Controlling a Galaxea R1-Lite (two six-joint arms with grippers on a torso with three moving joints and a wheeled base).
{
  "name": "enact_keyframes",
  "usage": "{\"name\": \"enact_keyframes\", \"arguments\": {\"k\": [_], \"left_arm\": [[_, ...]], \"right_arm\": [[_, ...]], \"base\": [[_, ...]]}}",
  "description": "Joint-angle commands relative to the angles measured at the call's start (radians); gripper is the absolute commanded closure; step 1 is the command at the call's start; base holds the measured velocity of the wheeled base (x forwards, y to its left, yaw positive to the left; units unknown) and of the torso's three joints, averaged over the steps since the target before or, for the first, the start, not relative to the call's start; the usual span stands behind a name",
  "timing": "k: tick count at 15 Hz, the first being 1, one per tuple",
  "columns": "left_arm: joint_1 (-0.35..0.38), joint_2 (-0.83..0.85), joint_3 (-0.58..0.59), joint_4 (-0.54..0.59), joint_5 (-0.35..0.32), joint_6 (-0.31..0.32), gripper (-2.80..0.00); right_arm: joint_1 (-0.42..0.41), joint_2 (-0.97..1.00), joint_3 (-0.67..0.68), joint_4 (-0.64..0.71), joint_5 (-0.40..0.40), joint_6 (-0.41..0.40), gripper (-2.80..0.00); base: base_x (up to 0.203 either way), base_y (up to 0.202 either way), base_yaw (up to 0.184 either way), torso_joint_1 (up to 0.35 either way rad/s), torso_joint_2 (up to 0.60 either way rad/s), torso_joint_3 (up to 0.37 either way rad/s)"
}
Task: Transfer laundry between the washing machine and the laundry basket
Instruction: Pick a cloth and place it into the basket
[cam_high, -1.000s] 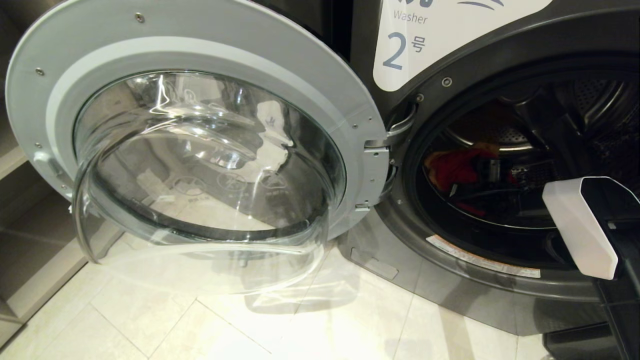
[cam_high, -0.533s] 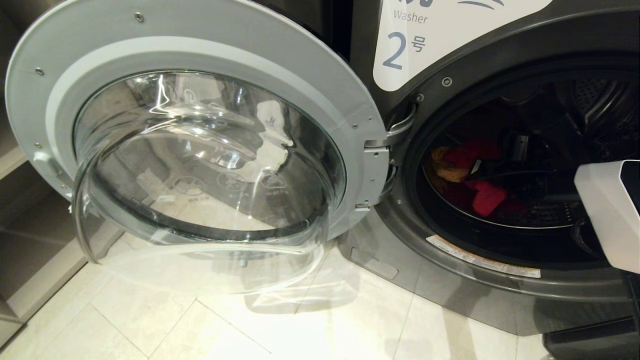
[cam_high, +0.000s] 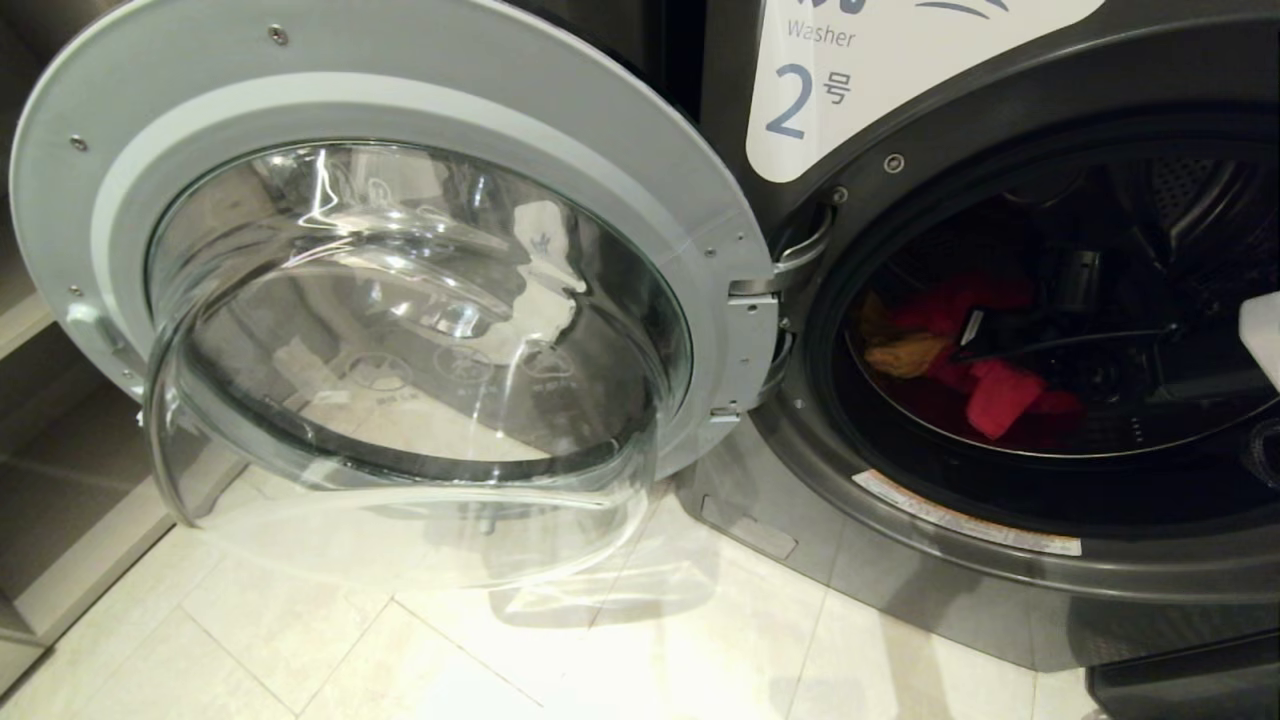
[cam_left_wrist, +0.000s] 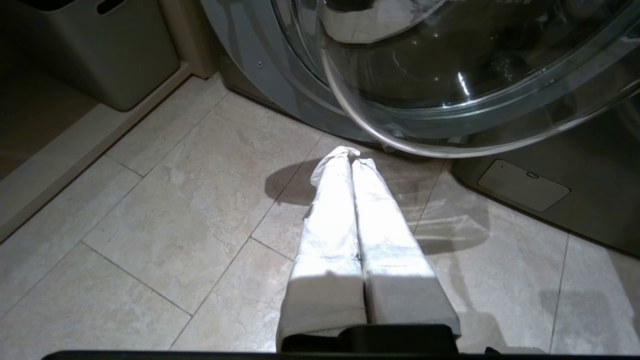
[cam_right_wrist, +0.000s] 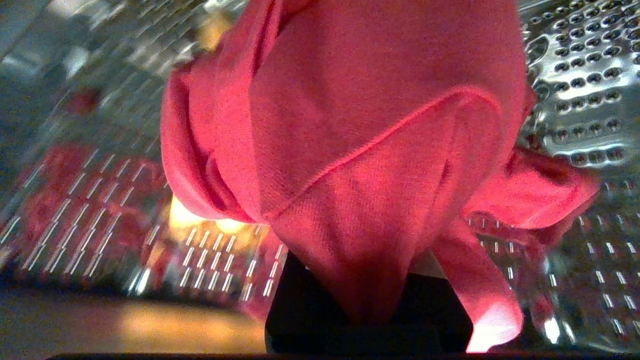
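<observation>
Washer 2 (cam_high: 1000, 560) drum: my right gripper (cam_right_wrist: 367, 305) pinching red garment (cam_right_wrist: 360, 150) | orange garment (cam_high: 905, 355) at drum's left | left gripper (cam_left_wrist: 351, 162) pressed together over floor tiles (cam_left_wrist: 165, 215)

we saw a floor of pale beige stone tiles (cam_left_wrist: 165, 200) with thin dark grout lines, lit brightly from above so that it shone in patches. along one side ran a low, light-coloured ledge (cam_left_wrist: 75, 150), raised a step above the tiles. on that ledge stood a solid-walled grey bin (cam_left_wrist: 115, 55) with a slot handle, half in shadow.
</observation>
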Motion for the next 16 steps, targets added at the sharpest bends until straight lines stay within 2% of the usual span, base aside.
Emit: {"name": "enact_keyframes", "arguments": {"k": [1,5,7,16], "left_arm": [[0.0,0.001,0.04,-0.001,0.0,-0.001,0.0],[0.0,0.001,0.04,-0.001,0.0,0.0,0.0],[0.0,0.001,0.04,-0.001,0.0,0.0,0.0],[0.0,0.001,0.04,-0.001,0.0,0.0,0.0]], "right_arm": [[0.031,-0.146,0.2,-0.116,-0.006,-0.037,0.0],[0.077,-0.332,0.535,-0.317,-0.009,-0.101,0.0],[0.091,-0.431,0.65,-0.403,-0.009,-0.126,0.0],[0.104,-0.838,0.991,-0.448,-0.002,-0.175,0.0]], "base": [[0.0,0.0,0.0,0.0,0.0,0.0],[0.0,0.0,0.0,0.0,0.0,0.0],[0.0,0.0,0.0,0.0,0.0,0.0],[0.0,0.0,0.0,0.0,0.0,0.0]]}}
